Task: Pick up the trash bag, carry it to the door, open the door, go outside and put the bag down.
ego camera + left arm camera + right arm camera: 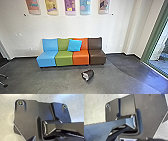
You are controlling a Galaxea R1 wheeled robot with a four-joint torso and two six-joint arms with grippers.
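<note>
A small dark trash bag with a pale patch on its side [87, 75] lies on the grey floor in the head view, a short way in front of the sofa. Green-framed glass [160, 47] stands at the right; whether it is the door I cannot tell. The left wrist view has the robot's own dark plate and jointed bar over pale floor. Much the same robot parts show in the right wrist view, with floor around them.
A row of blue, green, orange and brown seats [64, 58] with a blue cushion [74, 45] stands against the white wall. Chair legs [3, 80] reach in at the left edge. Colourful panels [70, 7] hang above.
</note>
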